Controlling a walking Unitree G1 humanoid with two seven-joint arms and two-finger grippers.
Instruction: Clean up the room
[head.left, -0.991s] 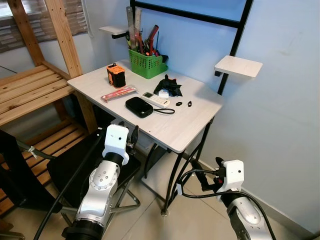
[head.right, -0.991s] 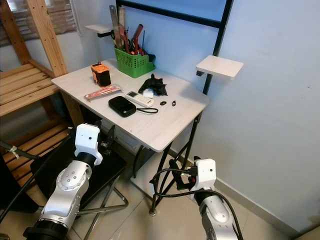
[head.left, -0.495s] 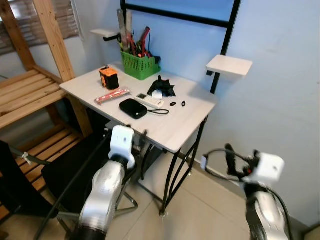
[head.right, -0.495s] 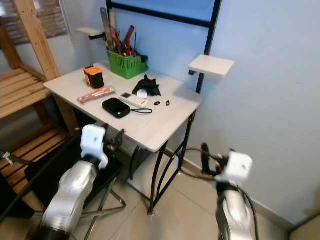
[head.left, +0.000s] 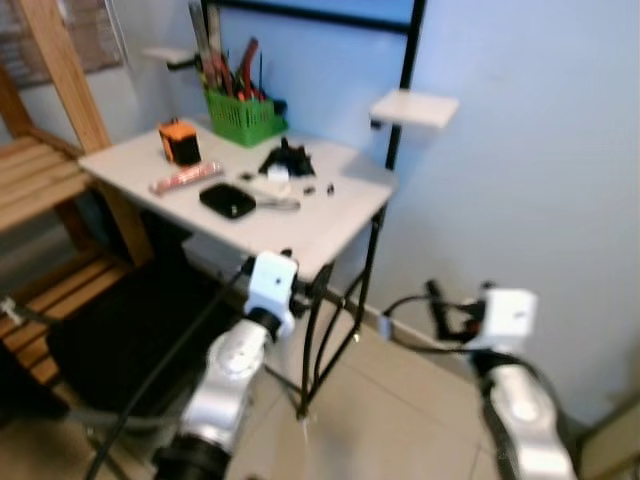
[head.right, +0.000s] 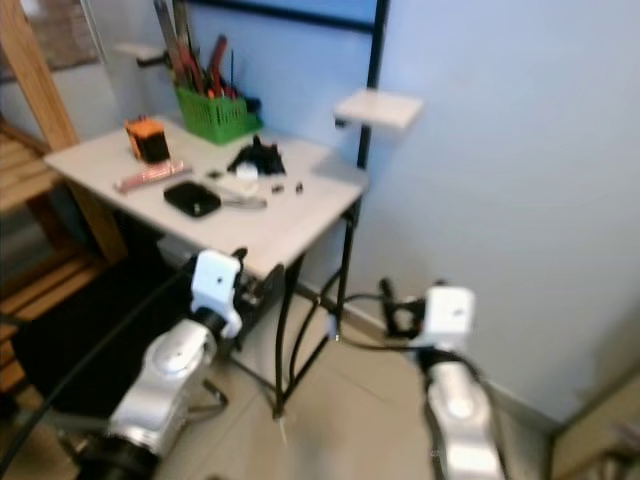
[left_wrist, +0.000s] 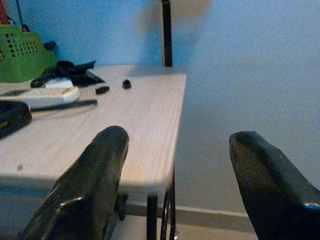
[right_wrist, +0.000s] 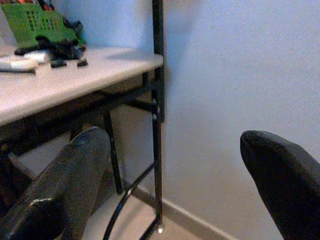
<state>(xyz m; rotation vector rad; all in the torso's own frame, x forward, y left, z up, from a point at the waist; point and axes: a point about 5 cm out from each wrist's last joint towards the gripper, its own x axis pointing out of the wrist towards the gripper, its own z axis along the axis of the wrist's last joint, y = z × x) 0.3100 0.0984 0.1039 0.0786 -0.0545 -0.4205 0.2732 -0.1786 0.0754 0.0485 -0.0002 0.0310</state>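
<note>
Evidently nothing is in hand yet: both grippers hang low in front of the robot, at about the level of the white surface (head.left: 330, 215) that carries the clutter. The left gripper (left_wrist: 175, 165) has its jaws spread wide and empty, pointing along the tabletop from just in front of its near edge; the right gripper (right_wrist: 175, 170) is likewise wide apart and empty, out by the surface's black leg (right_wrist: 158, 100) and the blue wall (head.left: 520, 130).

The things to tidy all lie on the surface. A green basket (head.left: 243, 112) of tools stands at the back against the wall, probably the natural home for loose items. An orange block-shaped device (head.left: 180, 142) sits near it, with a red-and-white flat packet (head.left: 185, 178) in front. A black pouch (head.left: 227, 200) lies toward the near edge, a white remote control (left_wrist: 42, 95) just beside it, then a crumpled black item (head.left: 285, 160) and two small black bits (left_wrist: 114, 87).

The head views are blurred, which suggests the robot is walking, so I judge this an approach step with pickup not begun.
</note>
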